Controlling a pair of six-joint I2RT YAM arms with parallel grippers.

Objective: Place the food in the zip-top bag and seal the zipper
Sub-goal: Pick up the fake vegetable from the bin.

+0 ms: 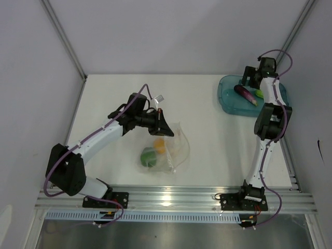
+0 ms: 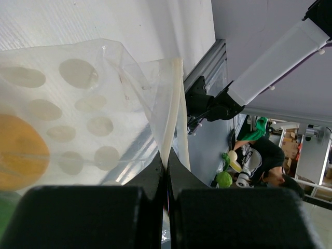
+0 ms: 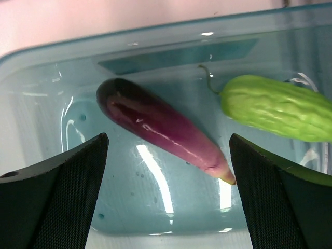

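Note:
The clear zip-top bag [image 1: 167, 148] lies mid-table with the orange-yellow fruit [image 1: 160, 145] and the dark-green pepper [image 1: 149, 156] inside. My left gripper [image 1: 163, 125] is shut on the bag's top edge, pinching the zipper strip [image 2: 171, 109] between its fingers; the fruit [image 2: 18, 153] shows through the plastic. The purple eggplant [image 3: 161, 127] and the light-green piece [image 3: 277, 106] lie in the teal tray [image 1: 228, 98]. My right gripper [image 3: 168, 150] is open just above the tray, its fingers either side of the eggplant without touching it.
The tray stands at the table's far right corner, near the right wall. An aluminium rail [image 1: 176, 199] runs along the table's near edge by the arm bases. Grey walls enclose the table on three sides.

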